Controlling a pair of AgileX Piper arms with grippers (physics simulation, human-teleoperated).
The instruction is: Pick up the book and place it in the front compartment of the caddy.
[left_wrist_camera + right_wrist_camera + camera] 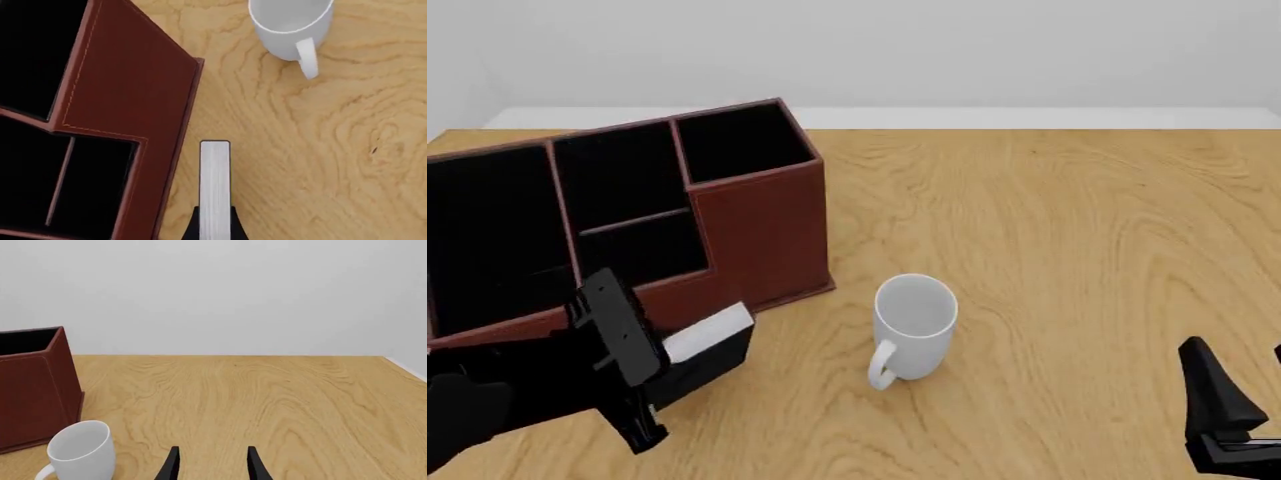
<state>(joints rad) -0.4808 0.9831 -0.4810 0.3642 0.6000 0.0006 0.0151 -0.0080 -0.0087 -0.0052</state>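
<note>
The pickup looks done: the left pincer is clamped on the book, which shows in the lower left of the front view as a white page-edge strip over a dark cover, apparently lifted off the table, though the lift is a judgement from the angle. In the left wrist view the book stands edge-on between the fingers, just beside the outer wall of the caddy and not yet over any opening. What is left, then, is to carry it over the stepped-down front wall and lower it into the front compartment, the low black bay at the centre left of the front view, near the held book. The caddy fills the upper left of that view. A white mug stands upright just right of the book, at the lower centre, handle towards the camera; it is apart from the caddy and should not block a leftward move, but a swing to the right could clip it. The right pincer rests low at the lower right of the front view with its fingers parted and nothing between them.
</note>
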